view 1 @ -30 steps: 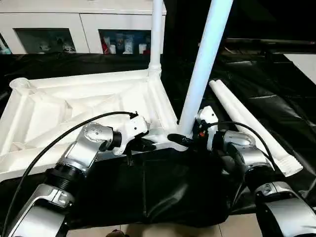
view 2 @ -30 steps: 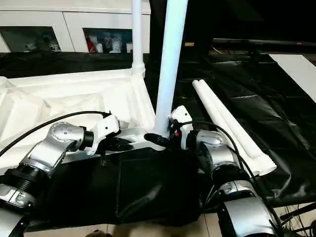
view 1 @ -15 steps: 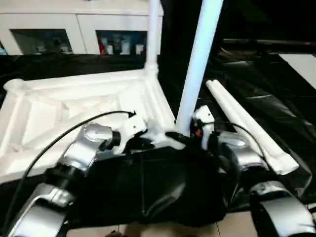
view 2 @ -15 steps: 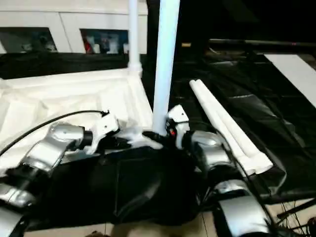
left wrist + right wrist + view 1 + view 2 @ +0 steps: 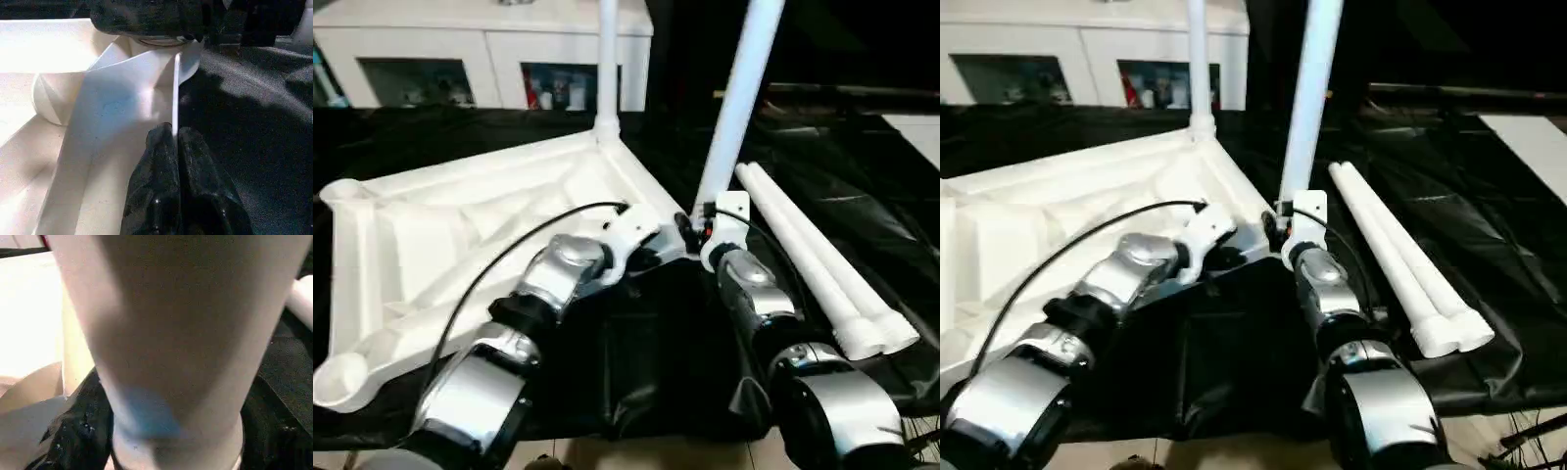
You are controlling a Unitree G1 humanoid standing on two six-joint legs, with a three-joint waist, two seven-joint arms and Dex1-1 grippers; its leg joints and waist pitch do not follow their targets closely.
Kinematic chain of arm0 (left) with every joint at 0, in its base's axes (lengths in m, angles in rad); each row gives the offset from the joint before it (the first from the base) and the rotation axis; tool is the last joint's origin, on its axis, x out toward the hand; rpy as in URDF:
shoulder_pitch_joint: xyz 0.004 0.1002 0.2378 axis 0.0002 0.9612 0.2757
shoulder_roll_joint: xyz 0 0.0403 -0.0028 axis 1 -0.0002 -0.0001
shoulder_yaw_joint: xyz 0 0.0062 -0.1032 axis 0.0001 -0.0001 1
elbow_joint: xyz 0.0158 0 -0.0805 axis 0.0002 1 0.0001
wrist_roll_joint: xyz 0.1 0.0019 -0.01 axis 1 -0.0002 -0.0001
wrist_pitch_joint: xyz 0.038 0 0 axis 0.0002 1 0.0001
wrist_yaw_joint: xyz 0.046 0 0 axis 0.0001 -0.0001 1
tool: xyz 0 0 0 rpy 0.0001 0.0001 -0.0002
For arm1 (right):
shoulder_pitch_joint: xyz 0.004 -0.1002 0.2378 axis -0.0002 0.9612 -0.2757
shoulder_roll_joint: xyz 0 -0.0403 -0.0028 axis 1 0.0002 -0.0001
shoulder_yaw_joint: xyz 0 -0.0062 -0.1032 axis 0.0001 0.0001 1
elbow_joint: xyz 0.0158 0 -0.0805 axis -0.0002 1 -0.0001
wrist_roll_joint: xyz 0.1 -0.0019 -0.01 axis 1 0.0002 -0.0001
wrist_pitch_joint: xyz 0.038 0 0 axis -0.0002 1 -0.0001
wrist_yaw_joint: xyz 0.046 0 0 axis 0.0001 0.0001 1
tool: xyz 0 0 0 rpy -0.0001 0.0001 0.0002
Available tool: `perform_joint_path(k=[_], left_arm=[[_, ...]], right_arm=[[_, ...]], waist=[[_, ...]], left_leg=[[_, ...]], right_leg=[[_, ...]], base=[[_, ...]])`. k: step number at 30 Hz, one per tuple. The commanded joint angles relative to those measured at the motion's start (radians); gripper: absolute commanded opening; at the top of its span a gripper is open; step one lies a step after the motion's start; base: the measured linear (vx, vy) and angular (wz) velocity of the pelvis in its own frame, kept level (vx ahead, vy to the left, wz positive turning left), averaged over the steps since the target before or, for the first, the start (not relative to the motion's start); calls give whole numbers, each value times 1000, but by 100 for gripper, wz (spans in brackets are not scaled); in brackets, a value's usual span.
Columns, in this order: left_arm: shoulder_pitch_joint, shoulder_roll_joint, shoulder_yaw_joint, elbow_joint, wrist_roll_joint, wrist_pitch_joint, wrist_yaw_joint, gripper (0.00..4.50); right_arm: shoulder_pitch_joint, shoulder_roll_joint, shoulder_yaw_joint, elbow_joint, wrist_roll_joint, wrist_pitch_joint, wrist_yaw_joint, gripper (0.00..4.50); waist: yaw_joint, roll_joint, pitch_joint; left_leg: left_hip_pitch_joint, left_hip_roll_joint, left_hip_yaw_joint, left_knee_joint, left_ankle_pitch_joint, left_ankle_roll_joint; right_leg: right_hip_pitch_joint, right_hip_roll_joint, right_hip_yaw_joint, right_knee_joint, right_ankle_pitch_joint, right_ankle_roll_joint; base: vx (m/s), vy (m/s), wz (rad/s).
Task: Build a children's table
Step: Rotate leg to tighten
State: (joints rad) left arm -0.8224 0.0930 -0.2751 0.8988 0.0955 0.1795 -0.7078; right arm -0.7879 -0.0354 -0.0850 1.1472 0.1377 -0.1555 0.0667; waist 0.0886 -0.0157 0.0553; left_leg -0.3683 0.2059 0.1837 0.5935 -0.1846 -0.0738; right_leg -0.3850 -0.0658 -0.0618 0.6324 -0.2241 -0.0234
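The right gripper (image 5: 697, 233) is closed around the foot of the upright leg (image 5: 740, 98) standing in the near corner socket of the upturned table top (image 5: 460, 225), while the shut left gripper (image 5: 175, 142) pinches the top's thin rib just beside it.

We lose the tops of both standing legs past the upper edge: the near leg (image 5: 736, 108) and the far leg (image 5: 607, 59). The table top (image 5: 460, 225) runs out at the left edge in the right eye view. Where the near leg meets its corner socket is covered by the right tool (image 5: 690, 233) and its wrist. Small items behind the cabinet (image 5: 489, 49) glass are too small for us to identify
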Motion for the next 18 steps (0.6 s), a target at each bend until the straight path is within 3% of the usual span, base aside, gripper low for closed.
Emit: perform_joint_path(k=[1, 3, 5, 8, 12, 16, 18], left_arm=[[-18, -12, 46, 17, -17, -55, 61, 0], [-20, -14, 44, 28, -16, -65, 56, 0], [-18, -14, 44, 34, -19, -77, 47, 0], [-25, -16, 45, 58, -23, -108, 36, 0], [-13, -25, 45, 50, -38, -175, -21, 0], [-4, -37, 50, 40, -52, -221, -41, 0], [-5, -55, 84, 37, -81, -241, -25, 27]], right_arm=[[22, 6, -4, 41, -16, 14, -9, 272], [23, 8, -15, 35, -5, -3, 12, 272], [24, 8, -36, 17, 22, -39, 58, 342], [20, -8, -30, 5, 8, -65, 42, 353], [56, -63, -33, -94, -6, -76, 10, 353], [118, -83, -31, -190, -3, -56, 50, 353], [190, -91, -19, -296, 0, -34, 95, 358]], waist=[[-5, -9, -70], [-5, -9, -69], [-4, -11, -69], [-6, -15, -70], [-1, -18, -71], [6, -19, -86], [11, -23, -84]], left_leg=[[12, 26, -5, -62, -77, 63], [13, 26, -4, -62, -86, 64], [13, 28, -4, -62, -98, 68], [9, 27, -4, -63, -77, 76], [14, 27, 2, -60, -72, 87], [8, 27, 3, -46, 38, 150], [5, 27, 5, -39, 81, 188]], right_leg=[[48, -78, 50, -66, 29, -224], [47, -79, 50, -69, 13, -223], [48, -81, 50, -70, -4, -218], [50, -81, 48, -68, 14, -222], [46, -80, 49, -67, 29, -225], [48, -78, 46, -40, 220, -244], [44, -73, 45, -37, 295, -248]], base=[[0, 0, 0], [0, 0, 0], [0, 0, 0], [0, 0, 0], [0, 0, 0], [0, 0, 0], [0, 0, 0]])
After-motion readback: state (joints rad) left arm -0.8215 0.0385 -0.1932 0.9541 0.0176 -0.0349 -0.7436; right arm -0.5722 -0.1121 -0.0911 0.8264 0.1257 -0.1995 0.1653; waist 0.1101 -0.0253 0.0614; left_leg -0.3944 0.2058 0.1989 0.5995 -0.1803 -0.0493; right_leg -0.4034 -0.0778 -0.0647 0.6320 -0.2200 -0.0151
